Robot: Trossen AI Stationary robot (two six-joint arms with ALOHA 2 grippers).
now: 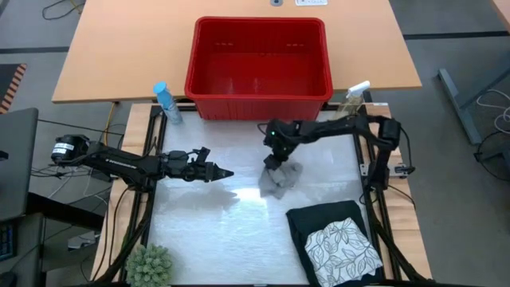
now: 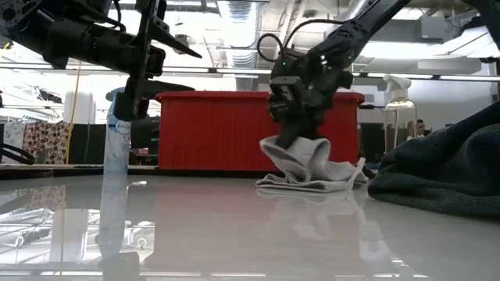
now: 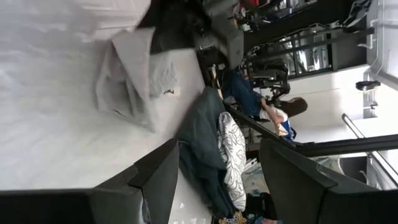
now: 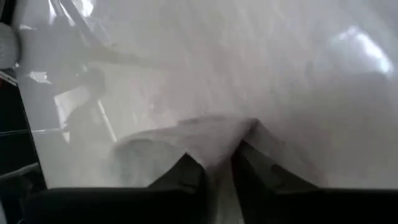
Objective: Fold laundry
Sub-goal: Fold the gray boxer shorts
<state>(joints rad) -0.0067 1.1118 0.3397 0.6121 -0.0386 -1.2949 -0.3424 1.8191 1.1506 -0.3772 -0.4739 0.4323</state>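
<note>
The small grey cloth (image 1: 284, 182) lies crumpled at the table's middle, its lower folds (image 2: 312, 178) resting on the table. My right gripper (image 1: 276, 163) slants down onto it from the far right and is shut on its raised part. My left gripper (image 1: 225, 173) hovers open to the cloth's left, pointing level toward it with nothing between its fingers. A dark green cloth lies folded at the near right. A white cloth with a grey leaf print (image 1: 343, 247) lies on top of it. My right gripper pinches a raised fold of the grey cloth (image 4: 219, 149) between its two fingers, slanting down from above. One layer or several, I cannot tell. The pinched part stands up in a peak (image 2: 291, 148), while the rest of the cloth lies slack on the table.
A red plastic basket (image 1: 259, 56) stands beyond the far edge. A blue spray bottle (image 1: 166, 102) is at the far left corner and a clear one (image 1: 355, 97) at the far right. A small green plant (image 1: 150, 265) sits at the near left. The middle left of the table is bare.
</note>
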